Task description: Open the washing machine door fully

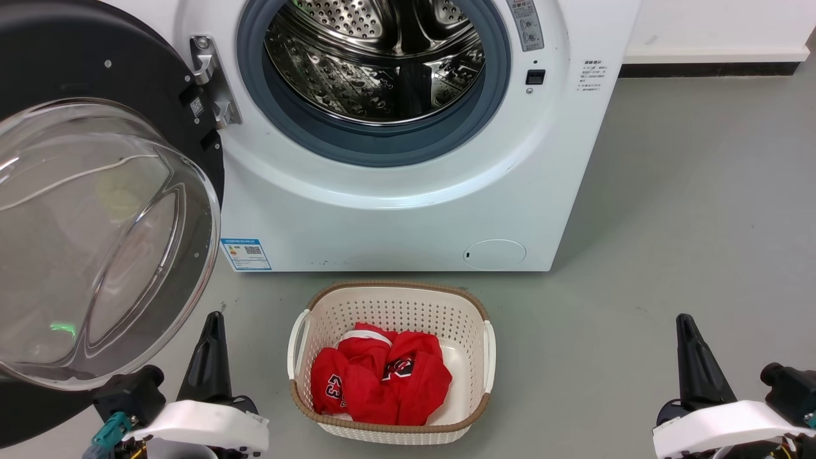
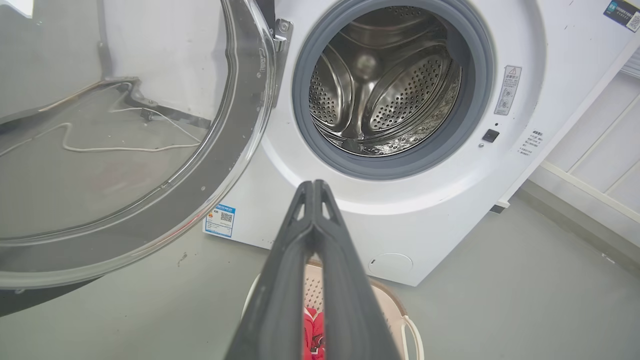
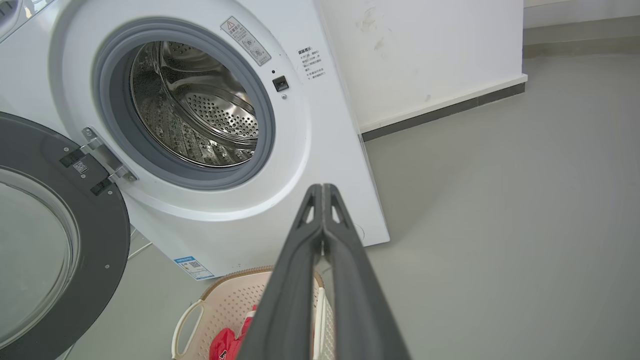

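Door check: washing machine door (image 1: 95, 242) stands wide at the left edge of the machine (image 1: 395, 217). Left gripper (image 1: 213, 319) has its fingers pressed together, empty, just beside the door rim. Right gripper (image 1: 683, 320) is likewise together, empty. Risk: closed tips could skid off the glossy bulge and the door could rebound.

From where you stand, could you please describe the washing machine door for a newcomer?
Find the white washing machine; its door hangs open at its left side. Unlike the small white flap, it is a black disc with bulging glass.
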You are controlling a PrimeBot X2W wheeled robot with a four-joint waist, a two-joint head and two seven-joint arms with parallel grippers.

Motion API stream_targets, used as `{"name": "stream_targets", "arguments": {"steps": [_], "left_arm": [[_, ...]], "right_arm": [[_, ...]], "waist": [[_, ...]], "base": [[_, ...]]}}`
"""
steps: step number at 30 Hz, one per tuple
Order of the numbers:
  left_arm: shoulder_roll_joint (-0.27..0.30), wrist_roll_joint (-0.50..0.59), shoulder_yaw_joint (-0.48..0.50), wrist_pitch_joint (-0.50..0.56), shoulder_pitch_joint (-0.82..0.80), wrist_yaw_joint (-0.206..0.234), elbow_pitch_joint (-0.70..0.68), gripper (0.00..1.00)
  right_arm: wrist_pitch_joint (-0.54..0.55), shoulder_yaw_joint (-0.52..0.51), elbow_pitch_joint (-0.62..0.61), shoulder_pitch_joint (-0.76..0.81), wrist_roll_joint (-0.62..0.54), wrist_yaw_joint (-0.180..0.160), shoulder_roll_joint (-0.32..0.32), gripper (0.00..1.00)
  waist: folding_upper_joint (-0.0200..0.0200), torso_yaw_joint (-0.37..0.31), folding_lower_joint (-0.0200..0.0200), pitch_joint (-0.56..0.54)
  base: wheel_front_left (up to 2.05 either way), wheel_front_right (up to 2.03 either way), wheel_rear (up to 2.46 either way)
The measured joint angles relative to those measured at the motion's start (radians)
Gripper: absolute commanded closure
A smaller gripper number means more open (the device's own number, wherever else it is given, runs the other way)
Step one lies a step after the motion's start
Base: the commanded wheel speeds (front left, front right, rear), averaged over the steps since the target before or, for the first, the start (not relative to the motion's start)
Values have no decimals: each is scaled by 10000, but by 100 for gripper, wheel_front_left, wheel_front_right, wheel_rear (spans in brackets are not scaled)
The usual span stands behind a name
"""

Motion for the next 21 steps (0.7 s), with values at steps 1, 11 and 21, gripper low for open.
{"name": "stream_targets", "arguments": {"steps": [1,11,21], "left_arm": [[0,-198,0,42,-11,-4,12,100],[2,-1964,35,416,-139,-75,146,100],[4,-3526,84,809,-214,-92,297,100]], "right_arm": [[23,-2,10,-12,205,0,-2,100],[441,-40,113,-216,1935,0,-8,100],[794,-84,222,-371,3494,0,-17,100]], "waist": [[0,-1,0,-3],[0,-13,0,-32],[0,-24,0,-62]], "base": [[0,0,0],[0,0,0],[0,0,0]]}}
